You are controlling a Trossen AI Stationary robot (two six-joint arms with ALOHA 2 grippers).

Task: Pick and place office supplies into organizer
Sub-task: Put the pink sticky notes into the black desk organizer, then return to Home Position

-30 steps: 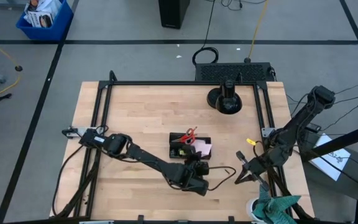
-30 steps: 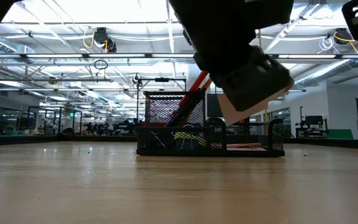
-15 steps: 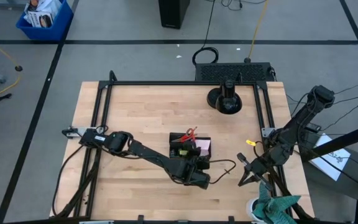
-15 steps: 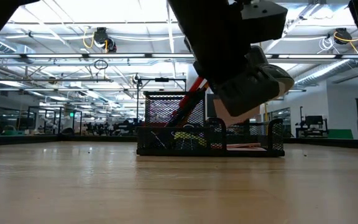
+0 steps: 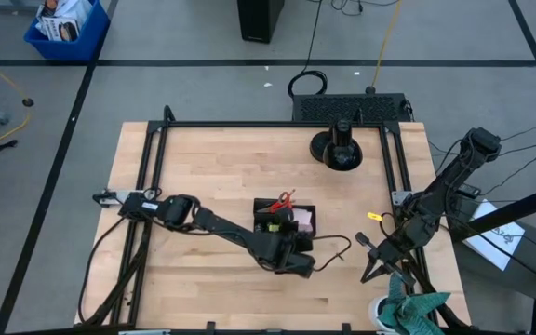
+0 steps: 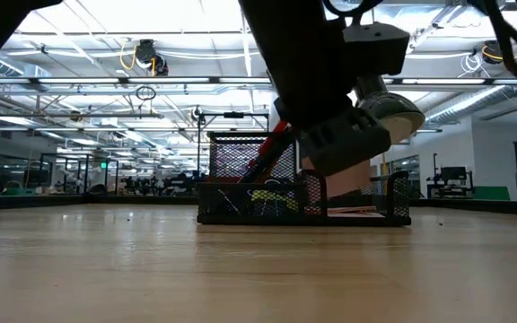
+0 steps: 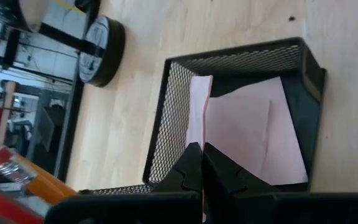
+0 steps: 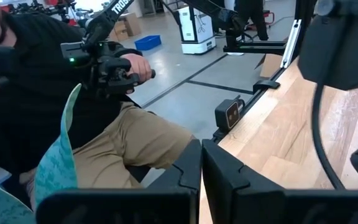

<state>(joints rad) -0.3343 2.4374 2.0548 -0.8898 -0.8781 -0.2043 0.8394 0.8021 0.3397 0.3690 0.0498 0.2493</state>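
hovering with fingers pinched shut on a pink sticky-note pad, the left gripper hangs just above the mesh organizer, where pink sticky notes lie beside red scissors; the right gripper, clenched, waits near the table edge.

Overhead, table-level and left wrist cameras all see the organizer

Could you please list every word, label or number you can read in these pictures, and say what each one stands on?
"TROSSEN": white letters on a dark arm link in the room, right wrist view.
Printed matter in the blue bin on the floor: too small to read.
Nothing readable on the organizer or pink sticky-note pad.
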